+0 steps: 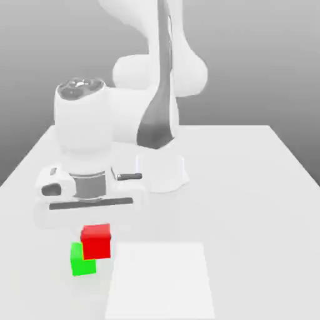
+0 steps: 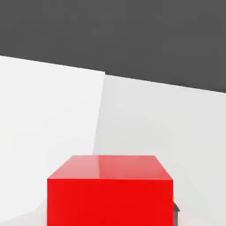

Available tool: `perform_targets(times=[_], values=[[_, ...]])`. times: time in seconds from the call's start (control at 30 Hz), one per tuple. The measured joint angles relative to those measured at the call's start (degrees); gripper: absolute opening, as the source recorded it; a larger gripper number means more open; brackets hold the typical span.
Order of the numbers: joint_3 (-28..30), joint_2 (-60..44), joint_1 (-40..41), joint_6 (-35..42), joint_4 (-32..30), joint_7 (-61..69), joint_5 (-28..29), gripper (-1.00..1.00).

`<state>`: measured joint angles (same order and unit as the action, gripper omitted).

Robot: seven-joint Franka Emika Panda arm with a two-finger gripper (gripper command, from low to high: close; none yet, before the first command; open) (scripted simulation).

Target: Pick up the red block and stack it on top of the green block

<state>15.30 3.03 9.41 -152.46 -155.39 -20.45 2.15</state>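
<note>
Red block in gripper — overlapping green block, exterior view

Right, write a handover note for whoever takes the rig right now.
Gripper: closed on the red block, holding it up.
Green block: on the table, beside the white square; in the exterior view the red block overlaps part of it.
Done: red block grasped and raised.
Left: line it up over the green block, lower, release, back off. Whether it is already centred, I can't tell.
</note>
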Motion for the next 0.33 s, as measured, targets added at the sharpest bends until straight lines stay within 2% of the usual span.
perform_targets(times=[0.13,0.23,0.27,0.33], values=[[0.2,-4.0,-0.7,-5.0,-1.0,2.8,-3.4,-1.00],[-2.0,-9.8,0.6,-10.3,-0.9,6.0,-7.8,-1.00],[-2.4,-10.8,0.9,-11.3,-0.9,6.6,-8.6,1.00],[-2.4,-10.8,0.9,-11.3,-0.9,6.6,-8.6,1.00]])
